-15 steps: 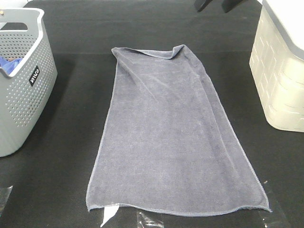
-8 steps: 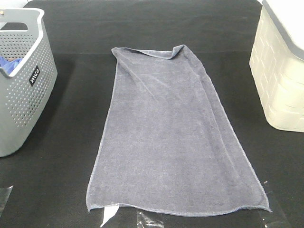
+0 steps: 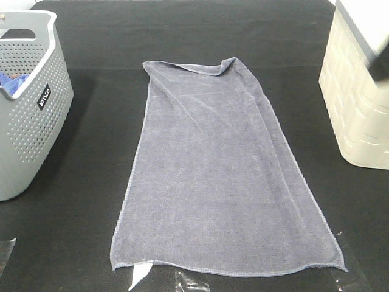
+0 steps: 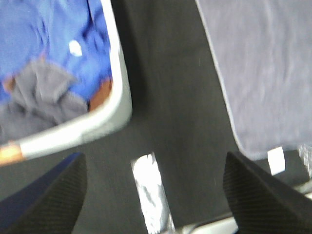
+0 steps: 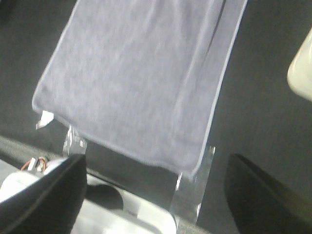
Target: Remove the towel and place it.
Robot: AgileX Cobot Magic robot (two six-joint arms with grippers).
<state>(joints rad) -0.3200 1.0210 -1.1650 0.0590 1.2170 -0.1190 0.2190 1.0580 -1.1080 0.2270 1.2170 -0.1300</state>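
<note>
Lying flat, towel (image 3: 219,176) long axis runs near-to-far, narrower end far.

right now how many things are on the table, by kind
towel: 1, spread flat
baskets: 2, grey perforated basket, cream basket
blue cloth: 1, inside the grey one
grey cloth: 1, bunched in the same basket
total: 5

Black, textured fingers (image 4: 253,195).

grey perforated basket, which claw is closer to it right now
Left. The left claw hangs open just outside the grey basket rim, with the towel off to its other side. The right claw is open over the towel's near hem, beside the cream bin.
</note>
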